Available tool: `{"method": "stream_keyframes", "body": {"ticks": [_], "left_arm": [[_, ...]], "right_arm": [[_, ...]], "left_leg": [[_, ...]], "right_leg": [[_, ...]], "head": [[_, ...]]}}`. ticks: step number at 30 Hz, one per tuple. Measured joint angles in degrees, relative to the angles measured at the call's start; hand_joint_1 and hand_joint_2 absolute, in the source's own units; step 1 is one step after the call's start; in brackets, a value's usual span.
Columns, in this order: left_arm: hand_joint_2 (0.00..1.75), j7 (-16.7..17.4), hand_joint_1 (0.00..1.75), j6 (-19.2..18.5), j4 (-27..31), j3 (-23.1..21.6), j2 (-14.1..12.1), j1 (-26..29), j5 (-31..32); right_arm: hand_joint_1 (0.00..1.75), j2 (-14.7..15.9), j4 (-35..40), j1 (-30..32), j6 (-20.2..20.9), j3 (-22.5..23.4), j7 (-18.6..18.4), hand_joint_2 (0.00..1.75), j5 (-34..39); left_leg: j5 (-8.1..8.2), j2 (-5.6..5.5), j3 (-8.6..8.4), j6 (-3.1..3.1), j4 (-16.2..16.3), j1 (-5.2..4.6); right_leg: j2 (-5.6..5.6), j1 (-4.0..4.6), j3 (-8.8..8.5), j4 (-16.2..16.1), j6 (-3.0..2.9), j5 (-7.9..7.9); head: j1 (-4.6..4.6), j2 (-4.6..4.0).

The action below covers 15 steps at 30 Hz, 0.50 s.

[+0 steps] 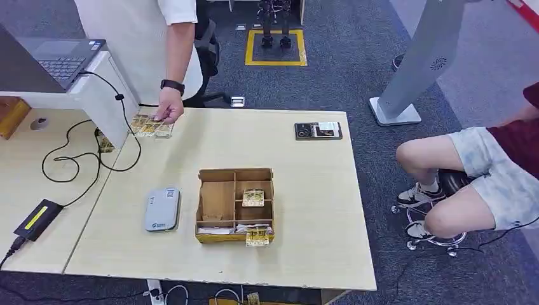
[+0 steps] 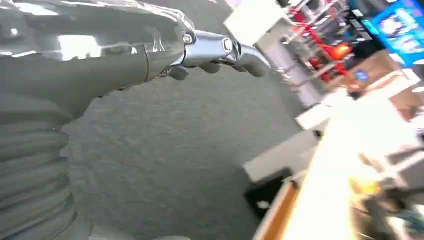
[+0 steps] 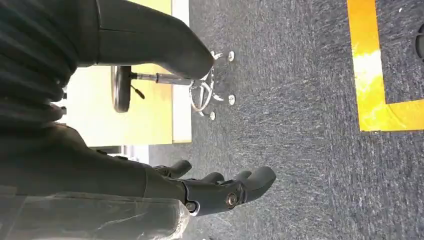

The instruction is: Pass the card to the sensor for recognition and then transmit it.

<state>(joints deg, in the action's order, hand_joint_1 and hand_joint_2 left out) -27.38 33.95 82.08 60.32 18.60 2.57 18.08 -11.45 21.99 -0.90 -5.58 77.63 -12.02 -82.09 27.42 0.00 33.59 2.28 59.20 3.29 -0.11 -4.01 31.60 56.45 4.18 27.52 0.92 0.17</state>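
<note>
My left wrist view smears the bench [image 2: 345, 165] at three o'clock; the cards [image 1: 151, 126] under a person's hand [image 1: 169, 105] are unreadable.

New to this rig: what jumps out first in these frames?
The compartmented wooden box mid-table holds patterned cards, with the grey sensor to its left. At the far edge a person's hand rests on more cards. Both robot hands, left hand and right hand, hang empty over carpet.

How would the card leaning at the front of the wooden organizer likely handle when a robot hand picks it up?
The card looks thin and flat, so probably light and fairly stiff. It leans against the wooden organizer front, so a nudge may topple it flat. Its printed face might be slick, though that is hard to tell.
</note>
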Motion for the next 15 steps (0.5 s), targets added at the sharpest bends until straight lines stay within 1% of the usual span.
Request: {"method": "stream_keyframes", "body": {"ticks": [2, 4, 6, 8, 12, 15], "left_arm": [[1.75, -1.6, 0.0, 1.9, 2.4, -4.3, -0.1, 1.2, 0.3], [1.75, -1.7, 0.0, 3.9, 4.4, -9.3, -0.4, 1.8, 0.9], [1.75, -0.8, 0.0, 5.2, 6.0, -15.3, -0.9, 2.5, 2.4], [1.75, -0.3, 0.0, 5.6, 6.9, -20.7, -1.3, 2.8, 4.0], [1.75, -0.3, 0.0, 5.7, 8.0, -30.2, -1.8, 3.1, 7.1], [1.75, -0.3, 0.0, 5.7, 8.6, -35.8, -2.0, 2.9, 9.0]], "right_arm": [[0.0, -0.3, 0.4, 0.0, 0.2, 0.3, 0.0, 1.75, -0.2], [0.0, -0.6, 0.7, -0.1, 0.3, 0.7, 0.0, 1.75, -0.9], [0.0, -0.9, 1.0, -0.3, 0.4, 1.1, 0.0, 1.75, -1.4], [0.0, -1.1, 1.3, -0.4, 0.5, 1.3, 0.0, 1.75, -2.0], [0.0, -1.4, 1.4, -0.5, 0.7, 1.6, 0.0, 1.75, -3.2], [0.0, -1.4, 1.5, -0.6, 0.7, 1.7, 0.2, 1.75, -3.9]], "left_leg": [[0.0, -0.01, -0.01, 0.0, 0.0, -0.01], [0.0, -0.05, 0.0, 0.0, 0.0, -0.01], [-0.01, -0.04, 0.0, 0.01, 0.0, -0.01], [-0.02, -0.05, -0.01, 0.0, 0.0, -0.01], [-0.02, -0.05, -0.01, 0.0, 0.0, -0.01], [-0.02, -0.04, -0.01, 0.0, 0.0, -0.01]], "right_leg": [[-0.01, -0.01, 0.09, 0.0, 0.0, 0.0], [-0.08, -0.01, 0.08, 0.0, 0.0, 0.0], [-0.05, 0.0, 0.0, 0.0, -0.01, -0.01], [-0.06, 0.0, -0.02, 0.0, -0.01, -0.02], [-0.05, -0.01, -0.02, 0.0, -0.02, -0.03], [-0.02, -0.01, -0.02, 0.0, -0.02, -0.03]], "head": [[0.0, 0.0], [-0.02, 0.0], [0.02, 0.0], [0.0, 0.0], [0.0, 0.0], [0.0, 0.0]]}}
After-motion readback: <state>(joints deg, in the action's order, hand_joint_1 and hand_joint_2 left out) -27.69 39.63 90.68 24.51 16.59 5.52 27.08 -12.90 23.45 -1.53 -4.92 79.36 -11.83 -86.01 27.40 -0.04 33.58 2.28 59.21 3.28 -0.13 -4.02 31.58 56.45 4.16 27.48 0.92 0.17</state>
